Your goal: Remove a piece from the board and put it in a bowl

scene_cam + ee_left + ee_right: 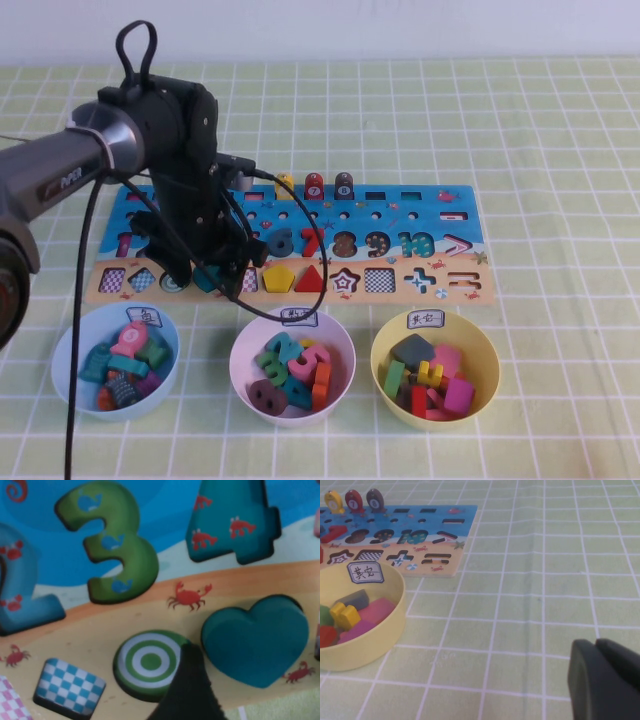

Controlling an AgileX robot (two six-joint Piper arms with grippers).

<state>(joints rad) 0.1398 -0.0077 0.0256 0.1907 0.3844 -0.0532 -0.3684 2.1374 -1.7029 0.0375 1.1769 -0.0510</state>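
Note:
The teal heart piece (pixel 207 279) lies in its slot on the tan strip of the board (pixel 420 215), left of the yellow pentagon (pixel 279 279). My left gripper (pixel 205 272) is down over it, open, with its fingers on either side of the heart. In the left wrist view the heart (pixel 255 640) sits flush in its slot, and one black finger (pixel 187 690) stands between it and a green ringed disc (pixel 148 662). The pale yellow bowl (pixel 374 368) stands in front of the board's right end. My right gripper (pixel 596 650) is shut and empty over bare cloth, right of the yellow bowl (pixel 385 630).
A light blue bowl (pixel 60 350) and a pale pink-white bowl (pixel 236 365), both holding pieces, stand left of the yellow bowl. A red triangle (pixel 311 279) sits beside the pentagon. Pegs stand at the board's far edge (pixel 314 185). A green checked cloth covers the table.

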